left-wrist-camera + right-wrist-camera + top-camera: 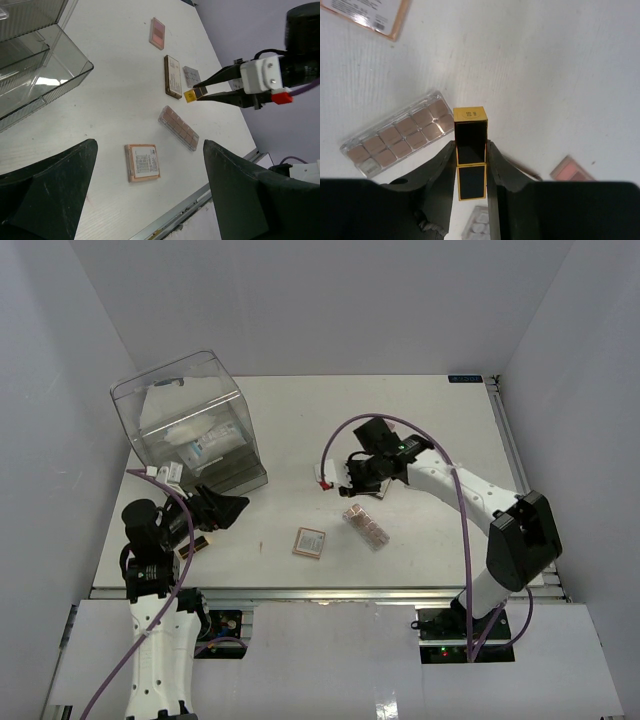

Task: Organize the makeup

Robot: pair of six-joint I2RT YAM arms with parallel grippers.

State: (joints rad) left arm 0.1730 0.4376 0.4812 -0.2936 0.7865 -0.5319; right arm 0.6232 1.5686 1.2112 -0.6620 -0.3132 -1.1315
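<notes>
Transfer step: the right gripper [471, 150], fingers clamped on the black-gold case [470, 131], holds it above the middle of the table [420, 410] near the multi-pan strip [400, 140], the left gripper [222, 508] stands fingers apart by the left edge, and the next move probably calls for carrying the case to the clear box [190, 425] at the far-left corner.

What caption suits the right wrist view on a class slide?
Right gripper clamps a black-gold tube; a clear pan strip lies on the white table nearby.
</notes>
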